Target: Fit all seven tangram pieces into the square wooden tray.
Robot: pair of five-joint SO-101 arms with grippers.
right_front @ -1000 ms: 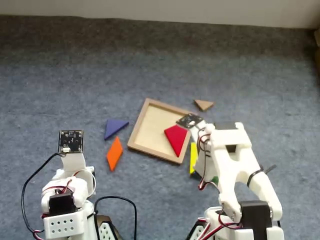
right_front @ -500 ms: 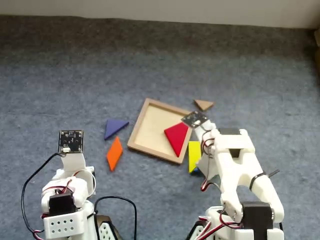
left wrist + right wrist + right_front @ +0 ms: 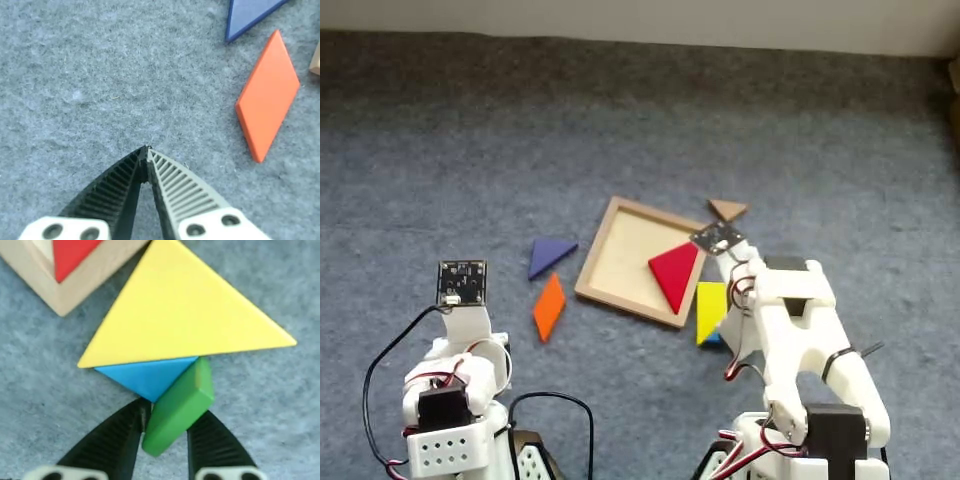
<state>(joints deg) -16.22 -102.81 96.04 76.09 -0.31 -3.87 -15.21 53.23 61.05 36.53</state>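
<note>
Grey carpet (image 3: 470, 150) covers the whole table, with 2 white arms sitting at the near edge. Square wooden tray (image 3: 620, 255) is about in the middle and has just 1 piece in it, a red triangle (image 3: 674, 275) tucked toward its right corner.

Right gripper (image 3: 170, 412) is down low just right of the tray's near-right side, jaws a bit apart and clamped on either side of a green piece (image 3: 177, 407). That green one is touching a small light blue triangle (image 3: 145, 377), which lies along the long edge of the big yellow triangle (image 3: 710, 312) right beside the tray.

Left gripper (image 3: 146, 152) hovers over bare carpet at the near left, jaws pinched together with nothing in them.

Left of the tray lie an orange parallelogram (image 3: 549, 306) and a dark blue triangle (image 3: 551, 255). A tan triangle (image 3: 727, 210) sits off the far-right corner.
</note>
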